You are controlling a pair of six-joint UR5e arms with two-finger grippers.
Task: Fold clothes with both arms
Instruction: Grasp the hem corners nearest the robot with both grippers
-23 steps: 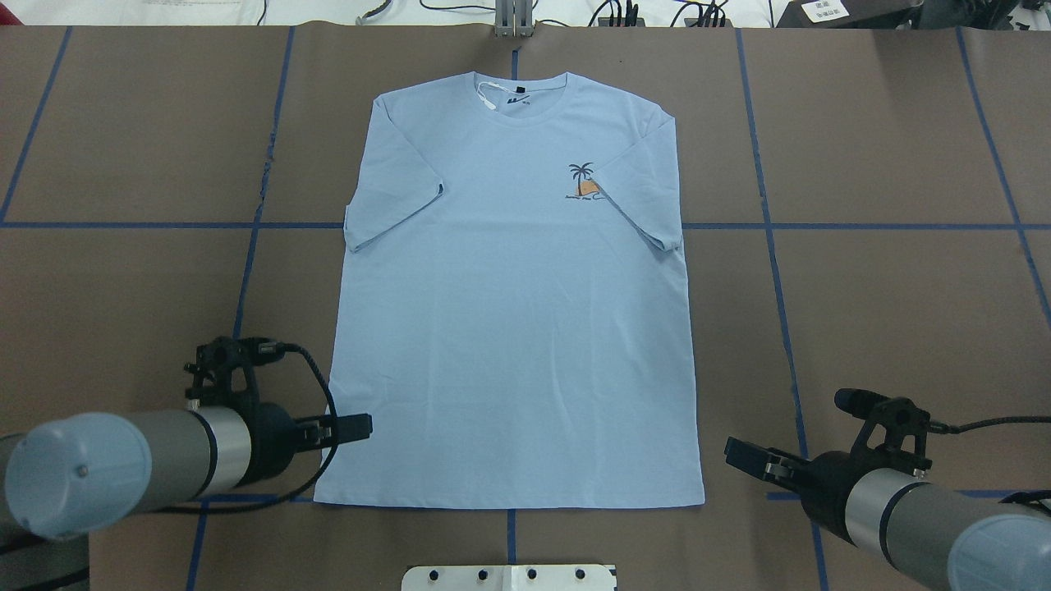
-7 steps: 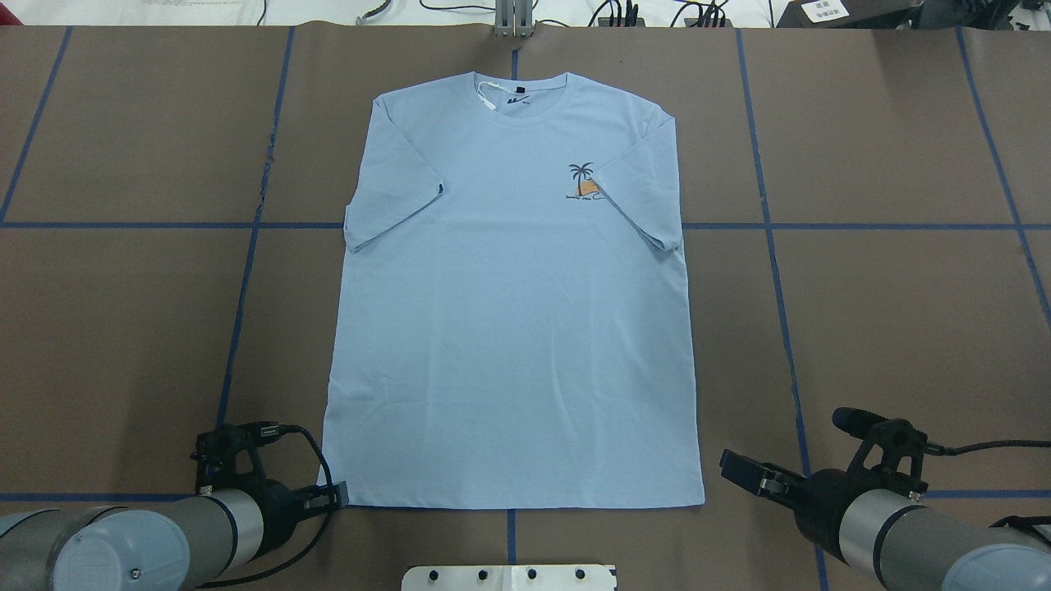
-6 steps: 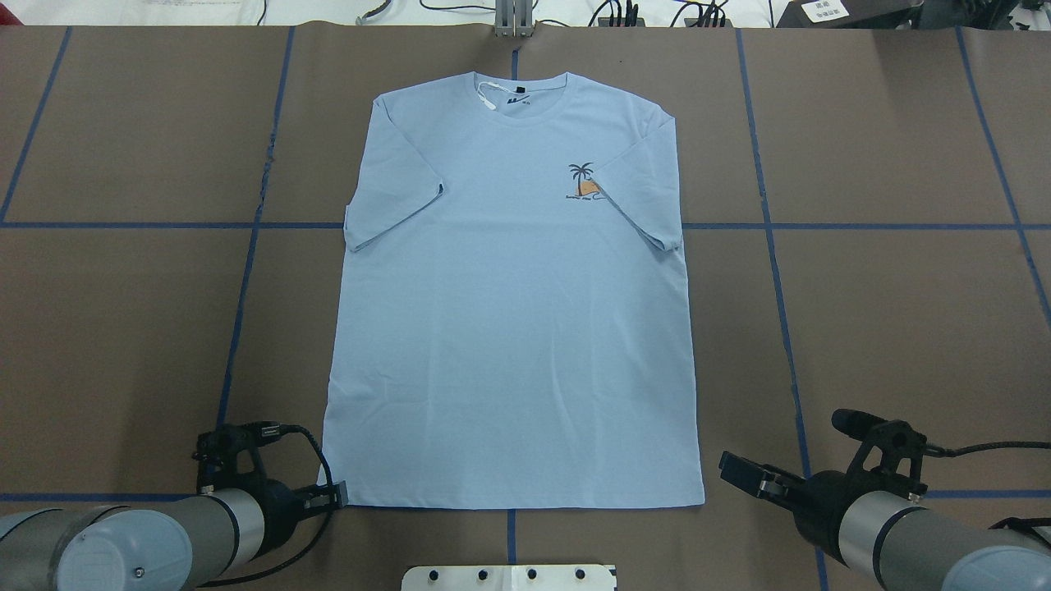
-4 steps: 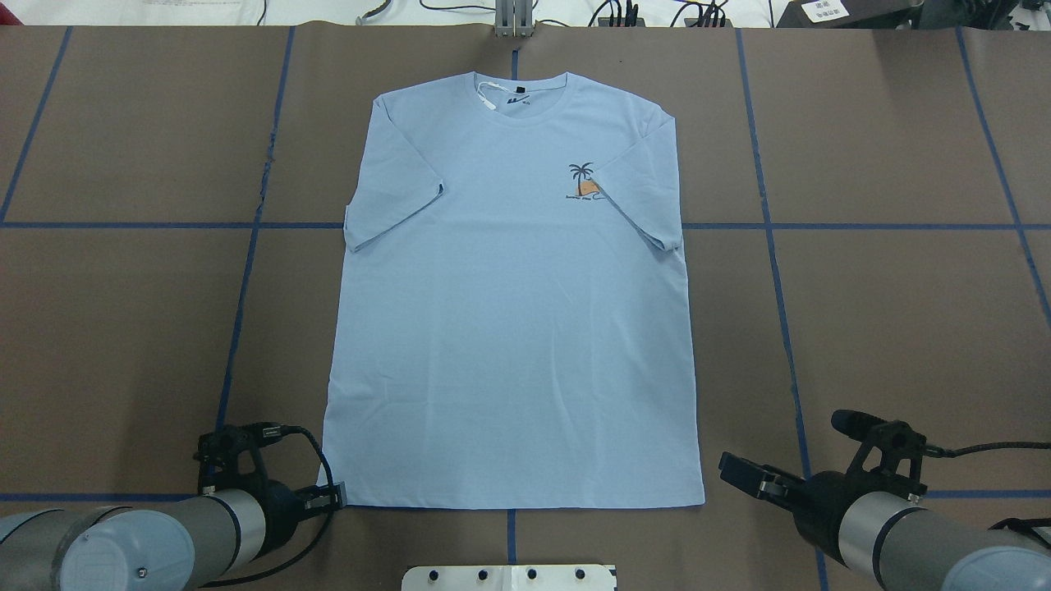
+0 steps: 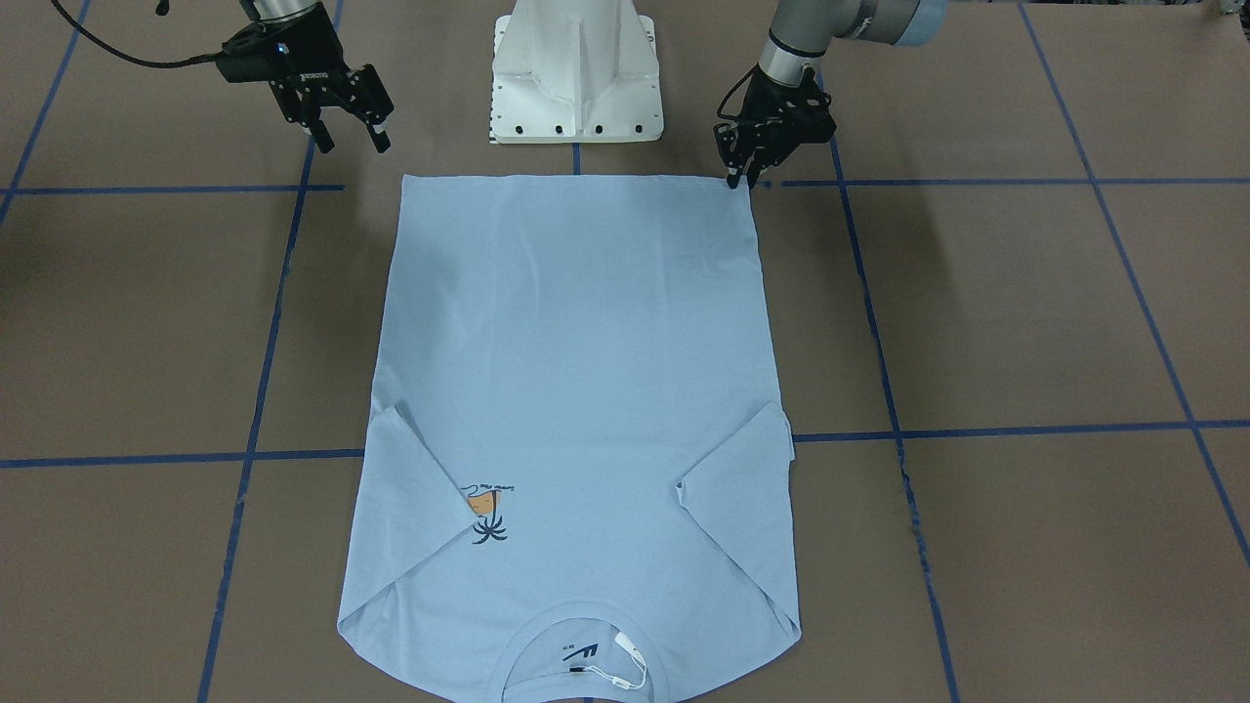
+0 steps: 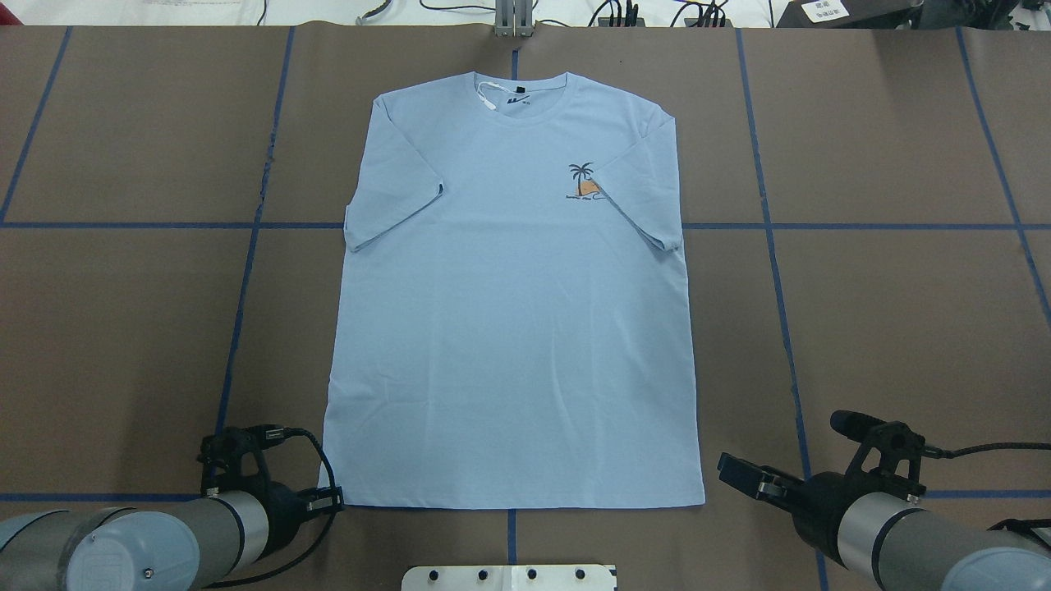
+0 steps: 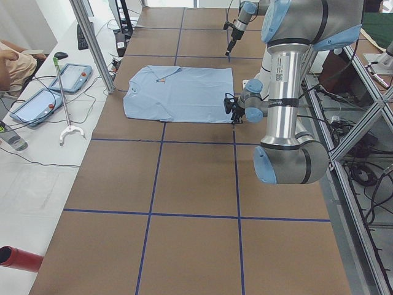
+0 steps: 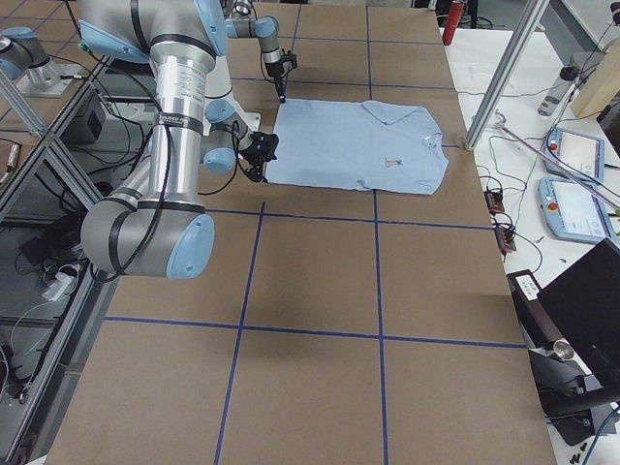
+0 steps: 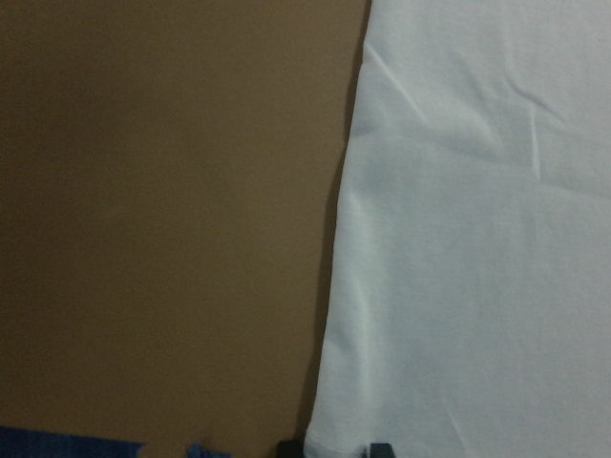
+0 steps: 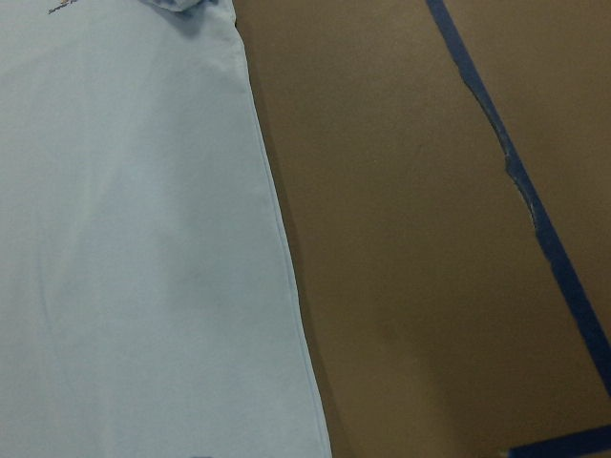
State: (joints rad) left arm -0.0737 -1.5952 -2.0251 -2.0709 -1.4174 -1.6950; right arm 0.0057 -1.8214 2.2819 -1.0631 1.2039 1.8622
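Note:
The light blue T-shirt (image 6: 509, 328) lies flat on the brown table with its collar at the far side and both sleeves folded inward. The palm-tree print (image 6: 585, 180) faces up. My left gripper (image 6: 332, 498) is low at the near-left hem corner. In the left wrist view its fingertips (image 9: 381, 448) stand a narrow gap apart with the corner of the T-shirt (image 9: 477, 239) between them. My right gripper (image 6: 735, 472) is open and empty, just right of the near-right hem corner and apart from the cloth. In the front view the left gripper (image 5: 742, 179) touches the corner; the right gripper (image 5: 349, 140) hangs above the table.
The white pedestal base (image 5: 576, 68) stands just behind the hem. Blue tape lines (image 6: 772, 246) grid the brown table. Cables and a metal post (image 6: 513, 20) line the far edge. Side benches hold tablets (image 7: 73, 74).
Since 3.1 s ago the left gripper moved back along the shirt's edge to the hem corner and lowered. Over the last second both arms barely moved; the shirt lies unchanged.

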